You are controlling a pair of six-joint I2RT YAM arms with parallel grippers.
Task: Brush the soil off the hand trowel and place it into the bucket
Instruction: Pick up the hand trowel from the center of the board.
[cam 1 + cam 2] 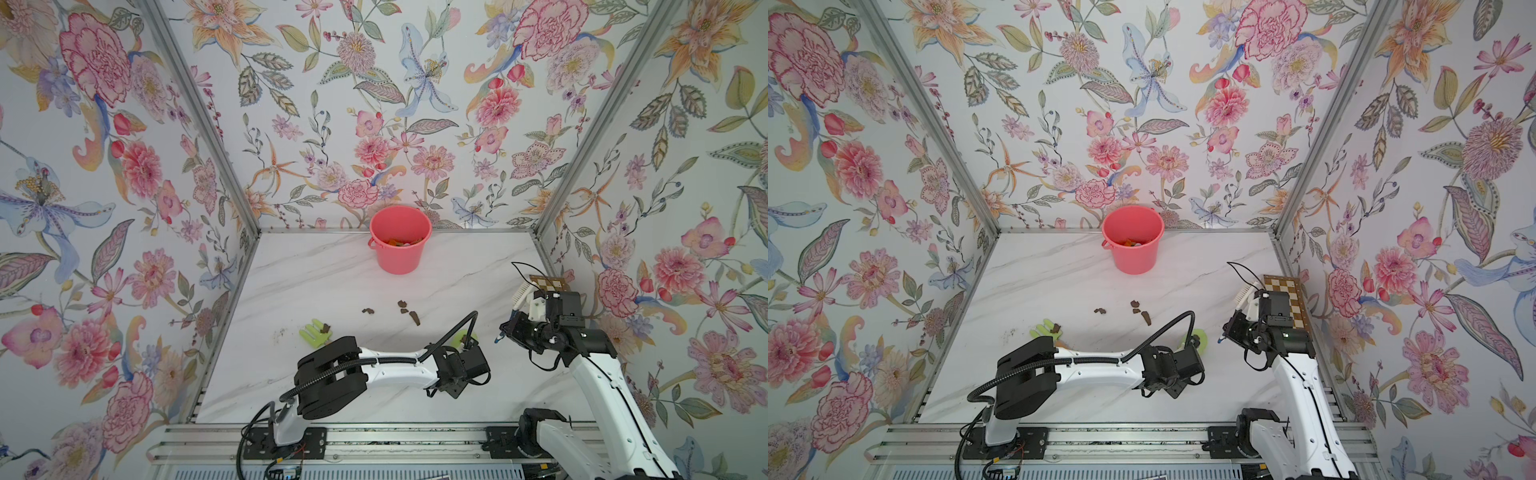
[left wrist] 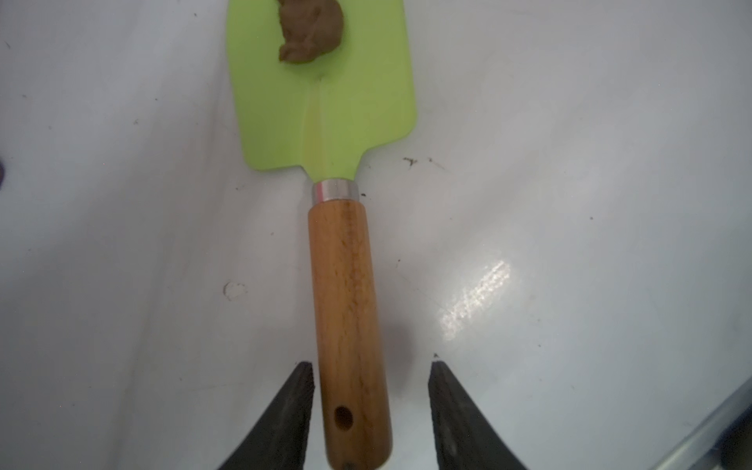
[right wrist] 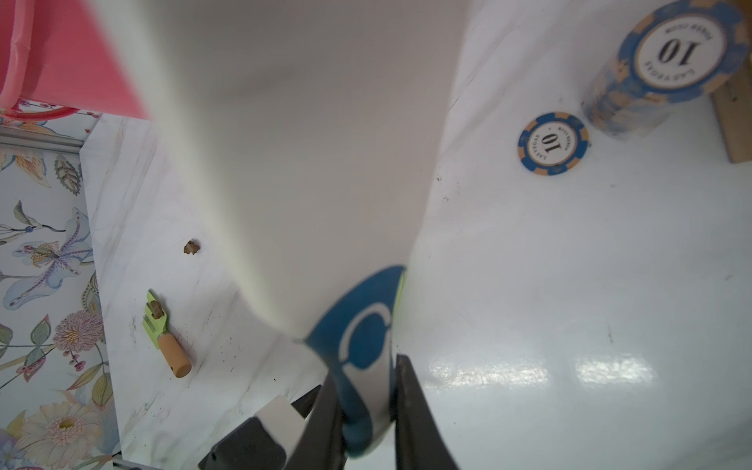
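Observation:
The hand trowel (image 2: pixel 325 110) lies flat on the white table, green blade and wooden handle (image 2: pixel 346 305), with a brown lump of soil (image 2: pixel 311 30) on the blade. My left gripper (image 2: pixel 372 364) is open astride the handle's end: one finger is close against it, the other stands clear. In a top view only the blade tip (image 1: pixel 460 337) shows past the wrist. My right gripper (image 3: pixel 364 368) is shut on a white brush with a blue handle (image 3: pixel 362 333), bristles (image 1: pixel 519 293) raised. More soil crumbs (image 1: pixel 409 313) lie mid-table. The coral bucket (image 1: pixel 401 257) stands at the back.
A green hand fork (image 1: pixel 313 332) with a soil lump lies behind the left arm. A chessboard (image 1: pixel 1285 299) leans at the right wall, with a blue poker chip (image 3: pixel 553 143) and a chip stack (image 3: pixel 667 61) nearby. Orange items lie inside the bucket.

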